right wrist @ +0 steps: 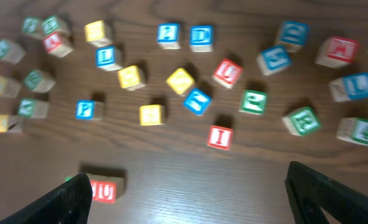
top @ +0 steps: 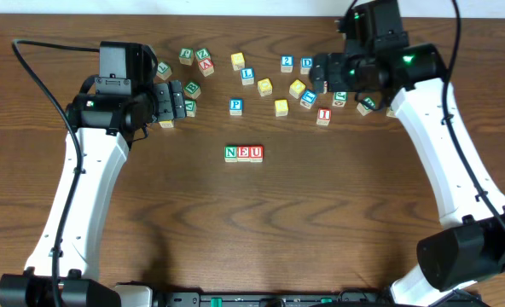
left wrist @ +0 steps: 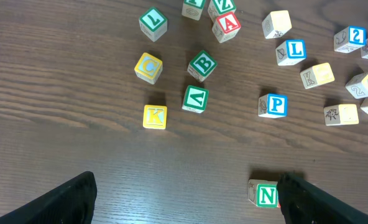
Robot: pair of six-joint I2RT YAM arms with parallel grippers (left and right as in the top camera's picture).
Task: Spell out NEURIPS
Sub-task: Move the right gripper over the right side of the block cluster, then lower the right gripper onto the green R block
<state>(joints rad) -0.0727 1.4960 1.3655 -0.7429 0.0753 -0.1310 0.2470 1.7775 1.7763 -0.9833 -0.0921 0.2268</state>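
**NEU down, R wanted next**

- Word so far: the N-E-U row (top: 244, 153) sits mid-surface, three cubes touching side by side, N green, E and U red. That is three letters of seven, so I judge the job a little under half done.
- Step in hand: fetching the fourth letter, R.
- Left tool (left wrist: 185, 186): fingers spread wide, nothing between them. It hovers high over the surface (top: 252, 222) at the left group of cubes. In its own view the N end of the row shows just beside its right finger.
- Right tool (right wrist: 187, 177): also spread and empty, hanging over the right-hand scatter of loose cubes (top: 264, 86).
- Later letters located:
  - P cube (top: 235, 106), blue letter, stands alone above the row and apart from its neighbours.
  - I cube (top: 323, 116), red letter, lies at the near edge of the right scatter, close under the right tool.
- R not confirmed. The right wrist view is blurred, and the green-lettered faces there cannot be read for sure. No legible S either.
- Next move calls for:
  - picking out the R;
  - dropping open fingers astride it without nudging neighbours;
  - setting it flush against the U, letter up and in line.
- The risk I see is the crowding on the right.
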